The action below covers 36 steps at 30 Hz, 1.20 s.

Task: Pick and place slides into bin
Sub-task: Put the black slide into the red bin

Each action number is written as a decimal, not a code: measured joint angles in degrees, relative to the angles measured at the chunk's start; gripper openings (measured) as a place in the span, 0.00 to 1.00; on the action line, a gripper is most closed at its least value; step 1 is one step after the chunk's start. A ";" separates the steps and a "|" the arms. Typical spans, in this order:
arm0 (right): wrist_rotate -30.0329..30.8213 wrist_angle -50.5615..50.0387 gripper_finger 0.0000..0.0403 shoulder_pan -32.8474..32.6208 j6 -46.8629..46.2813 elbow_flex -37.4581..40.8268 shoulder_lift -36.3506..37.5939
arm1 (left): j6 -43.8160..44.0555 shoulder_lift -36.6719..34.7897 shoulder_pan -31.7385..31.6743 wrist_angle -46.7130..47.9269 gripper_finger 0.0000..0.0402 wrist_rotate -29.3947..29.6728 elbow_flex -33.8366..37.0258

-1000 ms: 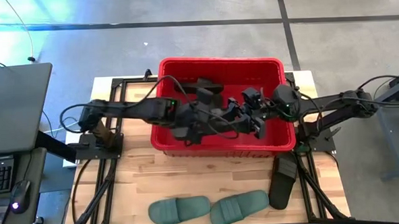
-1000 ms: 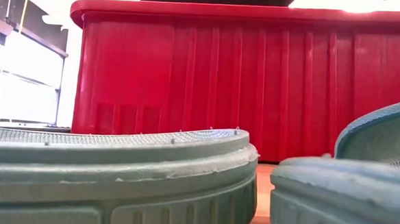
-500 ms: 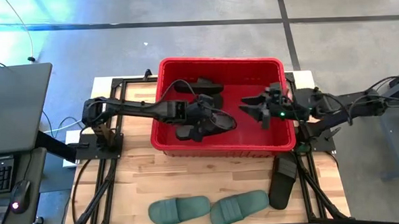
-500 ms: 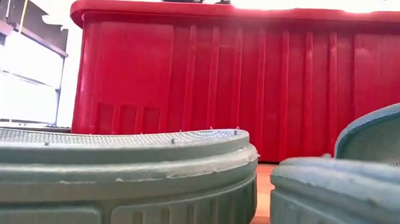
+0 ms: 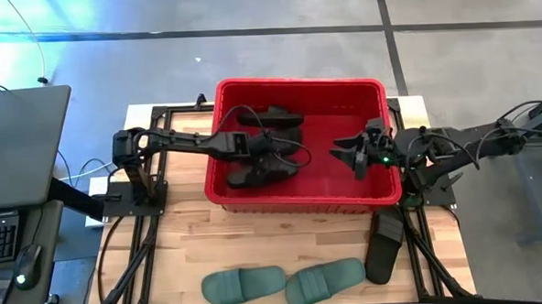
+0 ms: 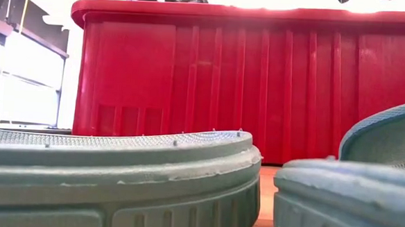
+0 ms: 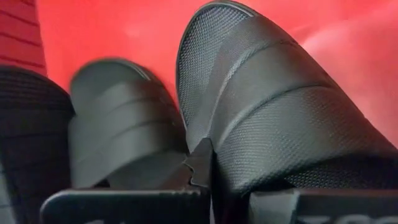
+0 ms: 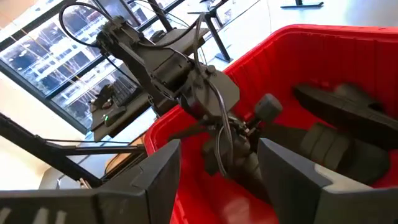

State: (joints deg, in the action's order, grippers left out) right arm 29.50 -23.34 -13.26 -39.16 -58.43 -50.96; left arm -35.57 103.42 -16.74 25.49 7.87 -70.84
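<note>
The red bin point(image 5: 305, 198) stands at the table's far middle. My left gripper point(image 5: 273, 159) reaches down into the bin's left half and is shut on a black slide point(image 7: 280, 118). A second black slide point(image 7: 118, 146) lies close beside the held one, and a third point(image 5: 269, 117) lies by the bin's far wall. My right gripper point(image 5: 349, 153) hovers open over the bin's right half with nothing between its fingers point(image 8: 163, 168). Two green slides point(image 5: 243, 283) point(image 5: 324, 278) lie sole-down near the front edge. One black slide point(image 5: 382, 248) lies at the right. My left gripper pinches the edge of the black slide's wide strap point(image 7: 208, 152) between its two fingertips. The fingers slant down from the table's left side. The slide sits low in the bin, toe pointing away from the gripper. I cannot tell whether it rests on the bin's floor.
The bin's front wall point(image 6: 259, 89) rises behind the green slides point(image 6: 116, 178) in the low view. Black frame rails point(image 5: 142, 240) run along both sides of the wooden table. A desk with a keyboard point(image 5: 0, 237) stands off the table's left.
My left gripper has sunk from above the bin's middle down into its left half, carrying the black slide, still shut. My right gripper has drawn back toward the table's right edge and tipped up toward level, staying open.
</note>
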 joint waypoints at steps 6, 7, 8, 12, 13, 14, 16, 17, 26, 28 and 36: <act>1.72 0.42 0.51 0.00 0.13 0.00 0.00 | 0.00 0.00 0.64 -0.07 0.12 0.12 0.36; 1.90 0.44 0.51 0.00 0.13 0.00 0.00 | 0.02 0.00 0.64 -0.44 0.14 0.14 0.36; 1.94 0.44 0.51 0.00 0.13 0.00 0.00 | 0.02 0.00 0.64 -0.71 0.16 0.14 0.36; 1.90 0.44 0.51 0.00 -0.35 0.00 0.00 | 1.82 0.00 0.62 -0.46 0.24 0.15 0.32; 1.88 0.44 0.51 0.00 -1.00 0.00 0.00 | 3.08 0.00 0.62 -0.44 0.27 0.14 0.32; 1.86 0.45 0.51 0.00 -1.24 0.00 -0.01 | 4.49 0.00 0.62 -0.44 0.30 0.15 0.32; 1.84 0.44 0.51 0.00 -1.36 0.00 -0.02 | 7.33 0.00 0.64 0.12 0.36 0.14 -0.09; 1.84 0.44 0.51 0.00 -1.36 0.00 -0.02 | 8.58 0.00 0.64 0.60 0.39 0.14 -0.61; 1.69 0.44 0.51 0.00 -2.43 0.00 -0.02 | 9.37 -0.11 0.64 6.55 0.60 0.36 -11.07; 1.47 0.44 0.51 0.00 -2.43 0.00 -0.02 | 7.65 -0.13 0.64 7.87 0.63 0.68 -12.96; -2.66 0.46 0.51 0.02 -2.43 0.00 -0.03 | 7.07 -0.02 0.64 20.23 0.67 -3.62 -21.33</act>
State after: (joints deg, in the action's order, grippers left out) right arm 26.83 -22.88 -13.23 -41.59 -58.43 -50.99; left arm -28.50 103.39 -16.10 45.72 4.25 -92.17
